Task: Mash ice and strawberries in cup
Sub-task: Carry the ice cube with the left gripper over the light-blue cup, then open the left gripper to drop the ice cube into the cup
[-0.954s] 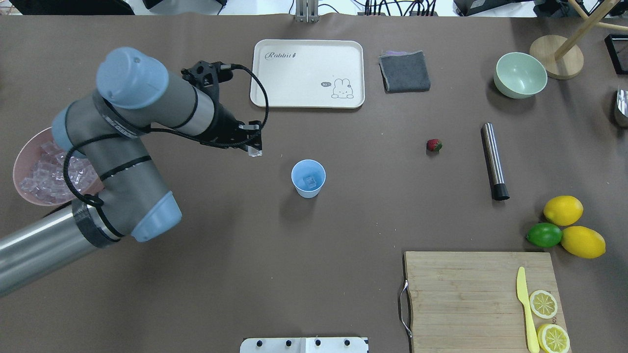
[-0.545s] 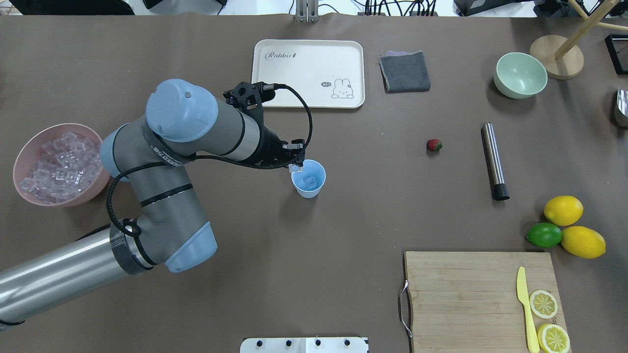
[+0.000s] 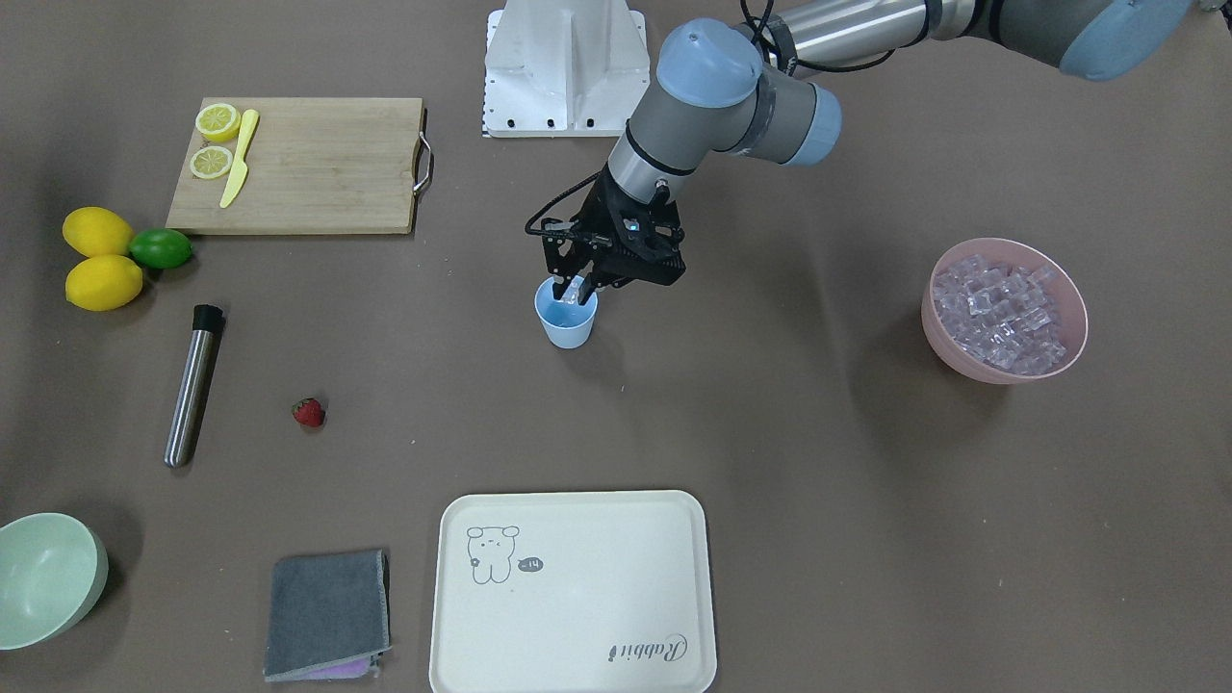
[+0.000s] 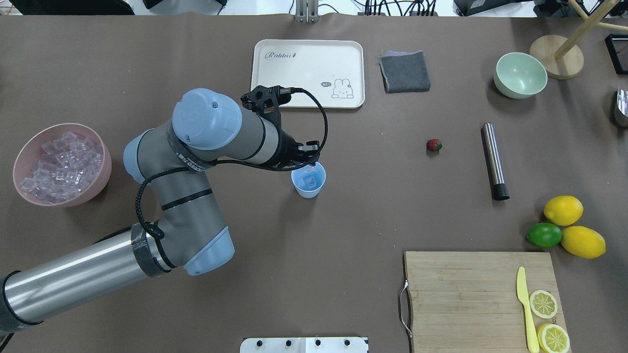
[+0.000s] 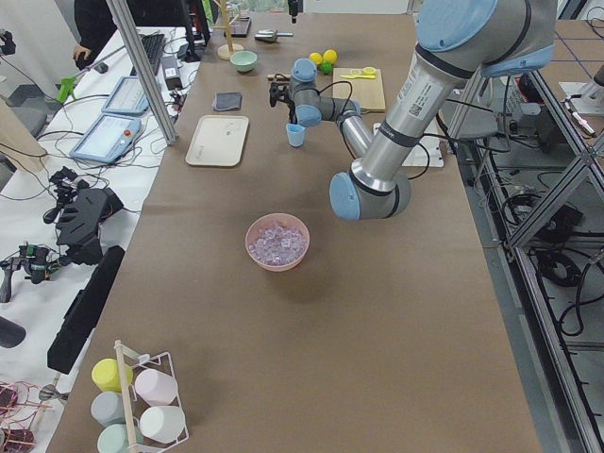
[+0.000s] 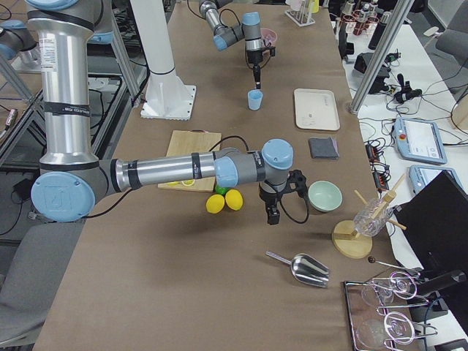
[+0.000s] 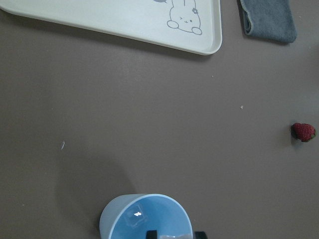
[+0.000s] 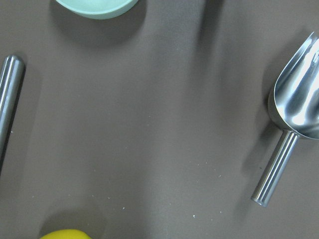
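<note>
**A:** Hovering over the cup (image 4: 310, 193), the left gripper (image 3: 576, 289) pinched one ice cube (image 7: 172, 235) just above the rim. A second ice cube (image 4: 308, 182) lay inside. Centre it before release, I judged.

**B:** Agreed, nothing blocked the cup. The strawberry (image 4: 433, 144) waited well apart, toward the steel muddler (image 4: 493, 162). The right gripper's (image 6: 272, 214) grip: open and empty.

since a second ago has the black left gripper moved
Yes: in overhead view the left gripper, holding a clear ice cube, moved right, from left of the small light blue plastic cup to over its rim.
</note>
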